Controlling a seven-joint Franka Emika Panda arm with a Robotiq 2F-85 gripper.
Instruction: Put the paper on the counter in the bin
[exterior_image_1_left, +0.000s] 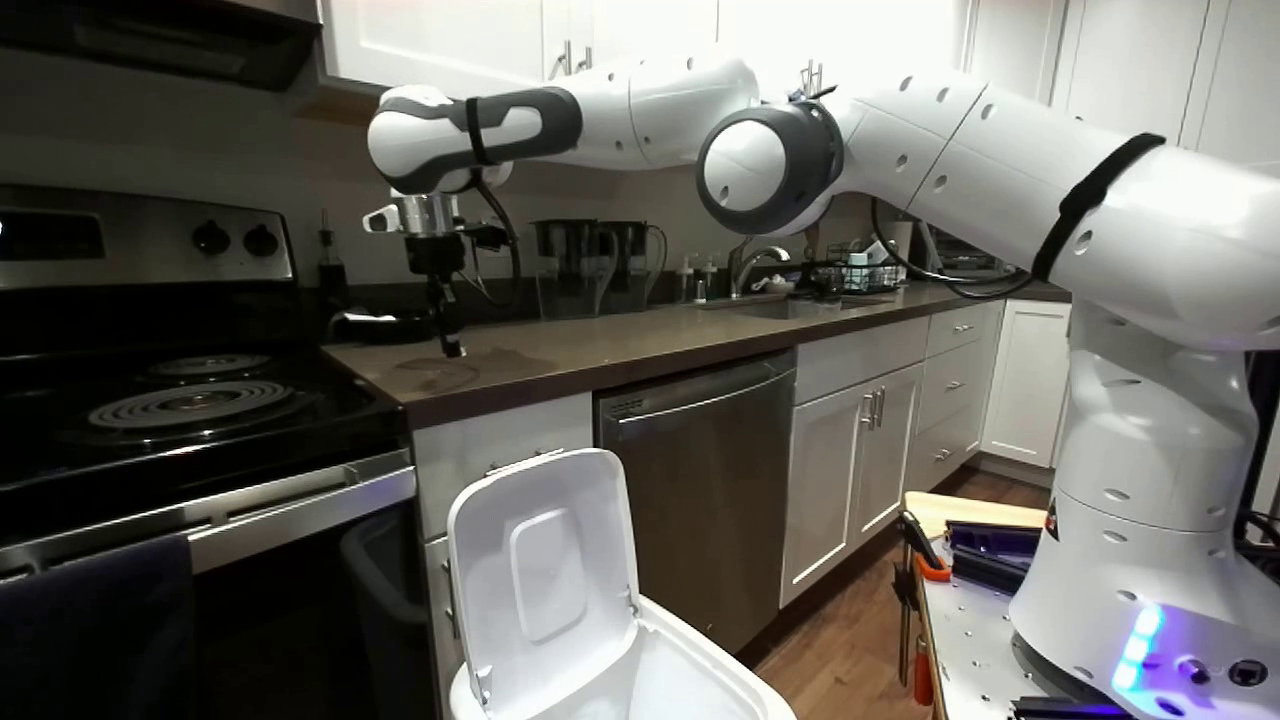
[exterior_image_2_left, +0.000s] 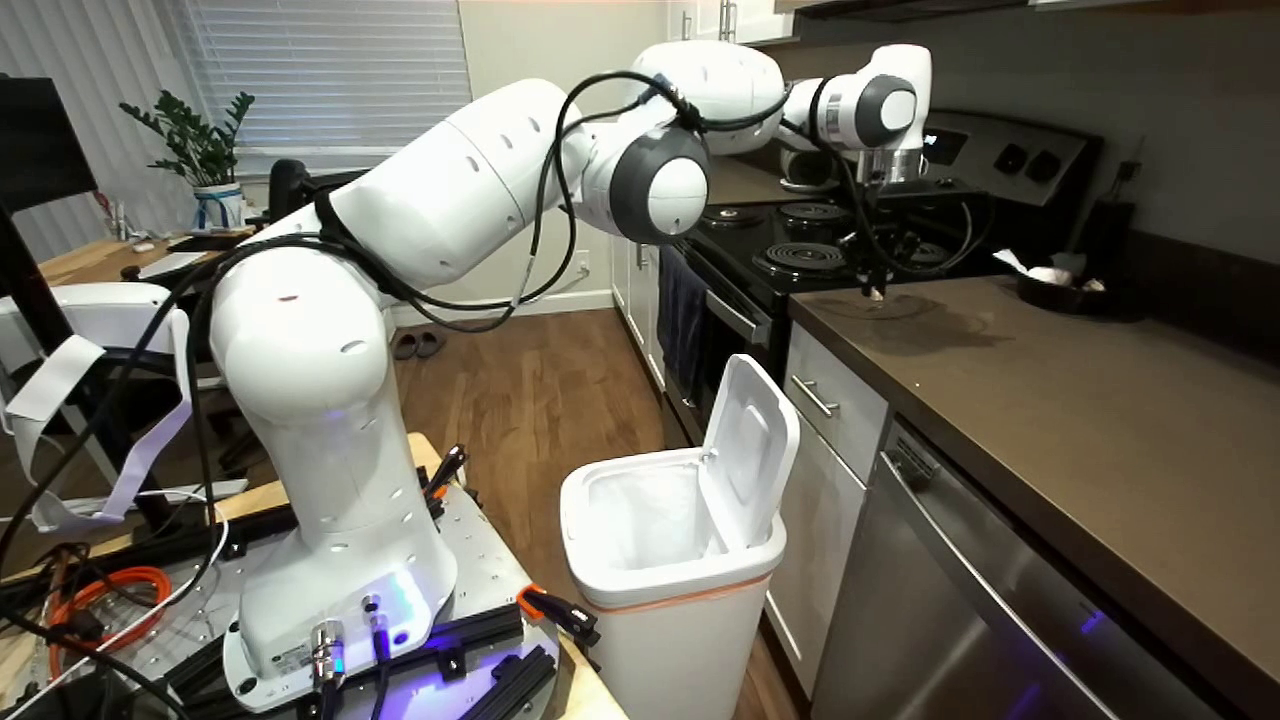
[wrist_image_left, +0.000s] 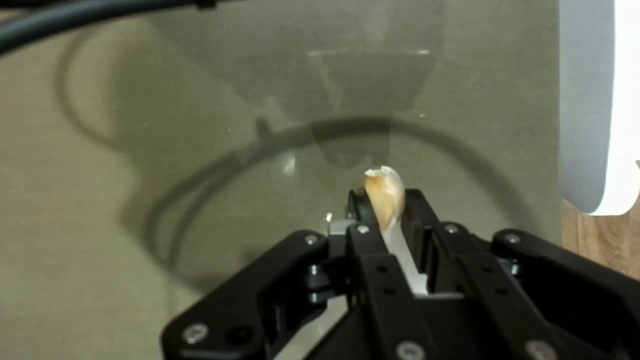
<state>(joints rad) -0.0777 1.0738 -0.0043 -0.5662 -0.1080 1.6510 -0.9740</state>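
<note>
A small pale scrap (wrist_image_left: 385, 195), much like a garlic clove, is pinched between the narrowed fingers (wrist_image_left: 419, 212), above the table (exterior_image_2_left: 1100, 400) near the stove (exterior_image_1_left: 200, 440). Lower, before the white cabinets (exterior_image_2_left: 820, 540), the bin (exterior_image_2_left: 685, 650) stands with its lid (exterior_image_1_left: 550, 570) raised.

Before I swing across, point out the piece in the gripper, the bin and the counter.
Pale clove-like piece (wrist_image_left: 385, 195): wrist view, its camera-facing side.
Bin (exterior_image_2_left: 680, 642): an exterior view, its outer wall.
Counter (exterior_image_2_left: 1090, 395): an exterior view, its brown top surface.
</note>
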